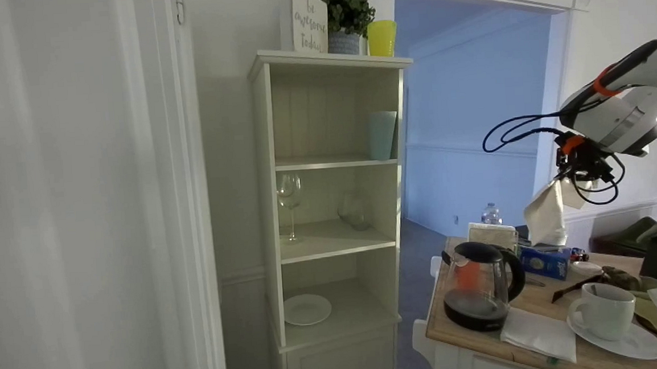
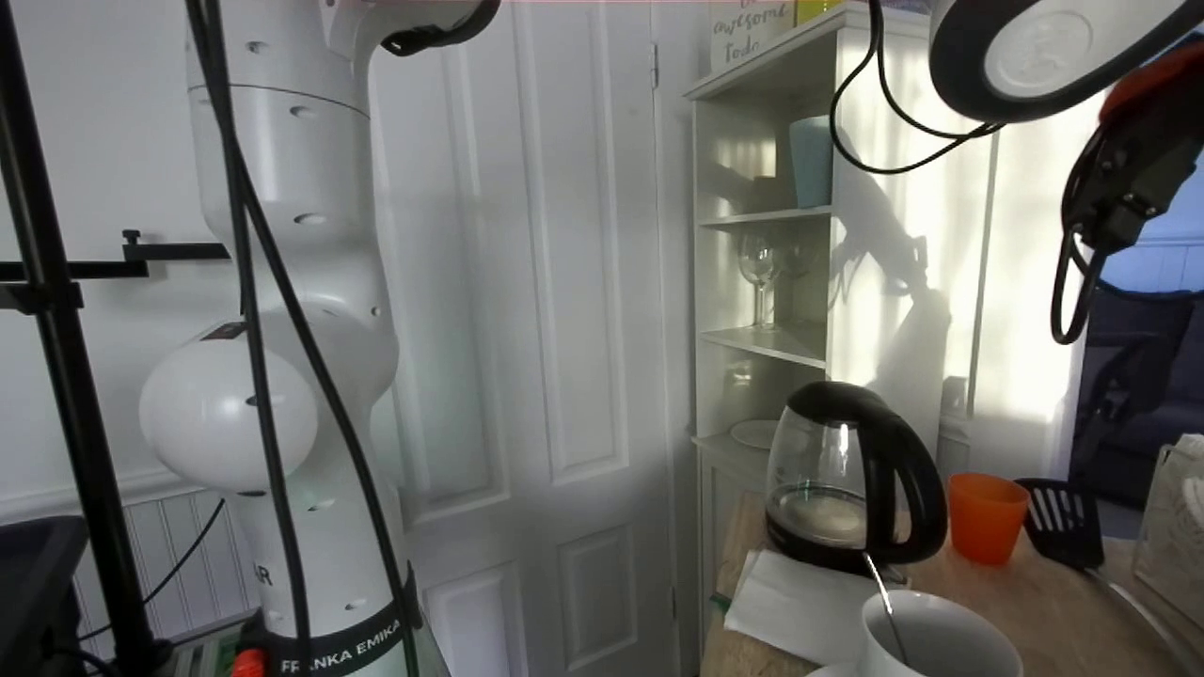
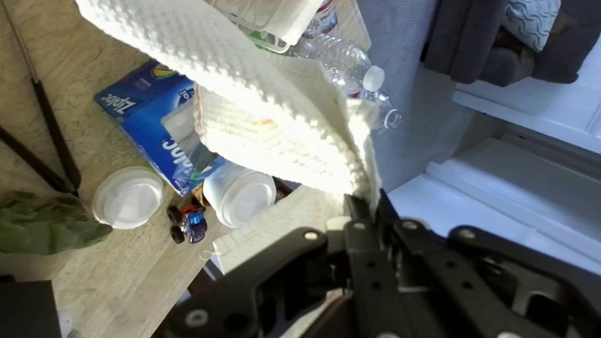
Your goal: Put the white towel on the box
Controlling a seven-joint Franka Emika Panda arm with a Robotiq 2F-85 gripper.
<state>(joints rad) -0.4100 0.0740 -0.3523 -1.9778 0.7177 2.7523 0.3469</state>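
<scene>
Currently gripper [image 3: 367, 203] pinches white towel [image 3: 277, 124] between its fingers; towel hangs above wooden table [image 3: 134, 267], overlapping blue Ziploc box [image 3: 149, 123] in wrist view, contact unclear. Kettle [image 1: 479, 286], white cup [image 1: 605, 315] on saucer [image 1: 637, 342] also on table.

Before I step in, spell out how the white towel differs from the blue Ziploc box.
The white towel hangs from the gripper, while the blue Ziploc box rests on the table. The towel drapes in loose folds; the box has straight edges. The towel is pale with a bumpy weave, whereas the box is mostly blue and printed. White shows on both: the towel's cloth and the box's lettering.
</scene>
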